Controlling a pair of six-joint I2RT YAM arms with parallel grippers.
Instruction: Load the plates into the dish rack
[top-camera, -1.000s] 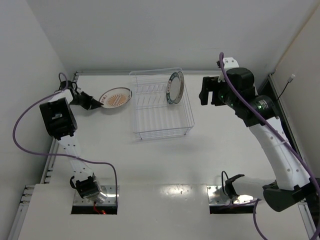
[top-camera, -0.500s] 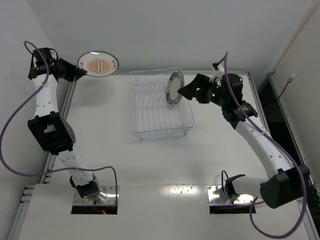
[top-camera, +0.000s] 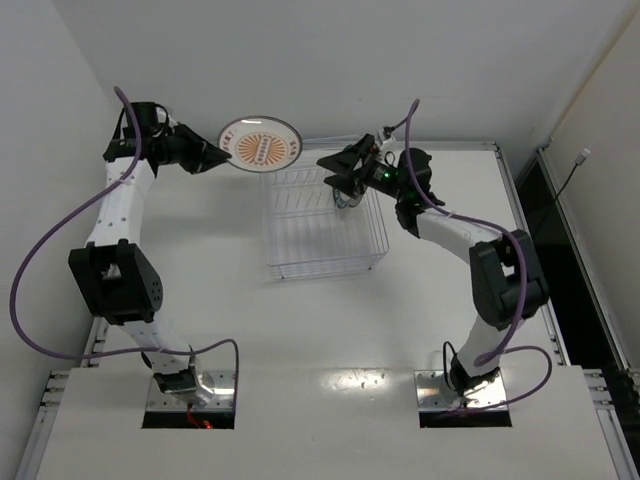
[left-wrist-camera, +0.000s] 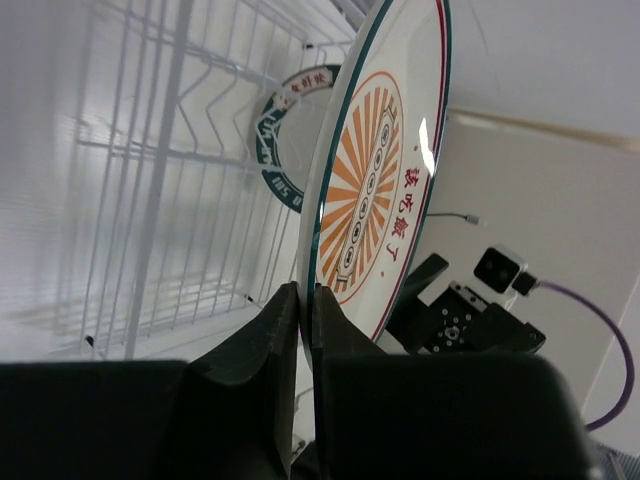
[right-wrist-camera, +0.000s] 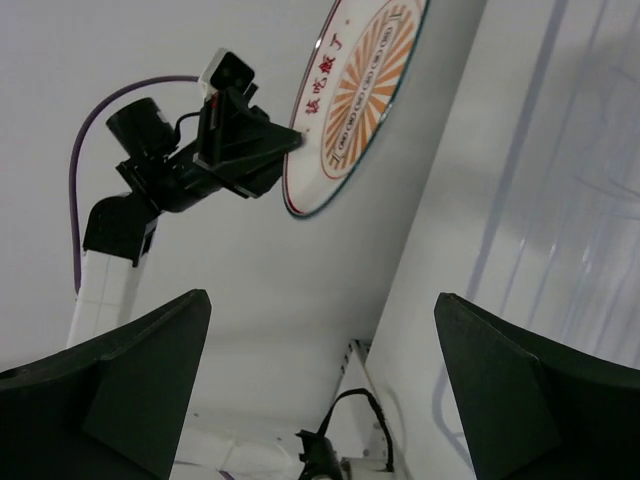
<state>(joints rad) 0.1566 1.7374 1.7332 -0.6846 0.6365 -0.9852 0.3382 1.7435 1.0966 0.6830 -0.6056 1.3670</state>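
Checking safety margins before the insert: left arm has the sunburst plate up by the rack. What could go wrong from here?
1. The left gripper pinches the sunburst plate only at its rim, raised above the table; it could pivot or slip.
2. The open right gripper hangs at the dish rack's far end, close to that plate; the arms might collide on approach.
3. The blue-green rimmed plate already stands in the rack; the incoming plate may knock it.

Counter (top-camera: 330, 320): flat, matt white, with a bright glare patch (top-camera: 355, 378) toward its near edge. Back wall (top-camera: 330, 60), left wall (top-camera: 40, 120) and right wall (top-camera: 605, 100): plain white panels, unmarked. Metal rail (top-camera: 92, 340) runs along the counter's left edge. Dark gap (top-camera: 572, 255) lies beside its right edge. Lighting even, shadows soft.
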